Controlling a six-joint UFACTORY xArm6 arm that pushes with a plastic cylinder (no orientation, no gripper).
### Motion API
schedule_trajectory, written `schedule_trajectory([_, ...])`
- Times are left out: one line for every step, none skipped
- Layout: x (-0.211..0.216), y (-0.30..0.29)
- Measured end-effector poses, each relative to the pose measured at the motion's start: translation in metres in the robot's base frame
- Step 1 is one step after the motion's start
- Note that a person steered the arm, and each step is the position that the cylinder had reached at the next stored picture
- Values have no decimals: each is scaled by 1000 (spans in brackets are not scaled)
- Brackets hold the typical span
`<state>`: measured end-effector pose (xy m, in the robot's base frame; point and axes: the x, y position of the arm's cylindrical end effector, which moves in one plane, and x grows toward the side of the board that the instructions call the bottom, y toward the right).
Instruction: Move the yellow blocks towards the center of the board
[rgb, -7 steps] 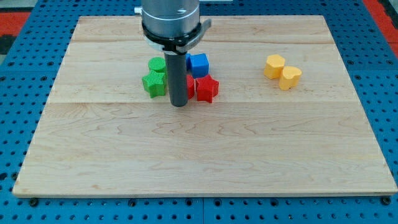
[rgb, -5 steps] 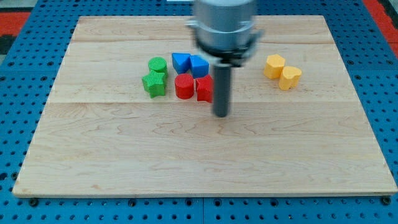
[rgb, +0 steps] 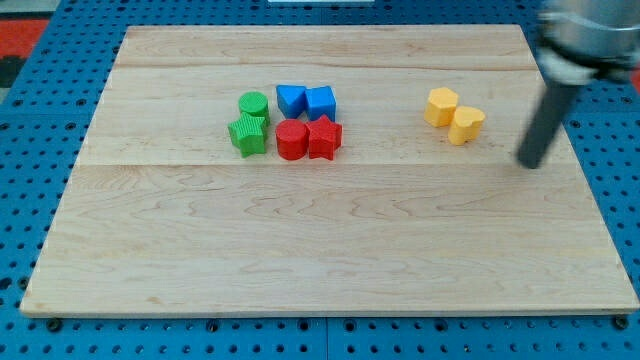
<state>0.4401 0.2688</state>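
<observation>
Two yellow blocks sit touching at the view's upper right: a yellow hexagonal block (rgb: 441, 106) and a yellow heart-shaped block (rgb: 466, 125) just right and below it. My tip (rgb: 531, 164) is blurred by motion and stands on the board to the right of and slightly below the yellow heart block, about a block's width apart from it.
A cluster lies left of the board's middle: a green cylinder (rgb: 254, 104), a green star (rgb: 247, 134), two blue blocks (rgb: 291, 99) (rgb: 320, 102), a red cylinder (rgb: 292, 140) and a red star (rgb: 324, 137). The wooden board (rgb: 320, 250) lies on a blue pegboard.
My tip has swept from beside the red and green blocks across to the right, past the yellow blocks. The red star and red cylinder have shifted slightly left; no other block has moved.
</observation>
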Motion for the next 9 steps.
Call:
schedule_trajectory([-42,-11])
schedule_trajectory([-46,-72])
schedule_trajectory([-45,-147])
schedule_trajectory([-43,-142])
schedule_trajectory([-47,-185])
schedule_trajectory([-45,-156])
schedule_trajectory([-61,-27])
schedule_trajectory([-88,-50])
schedule_trajectory([-92,-145])
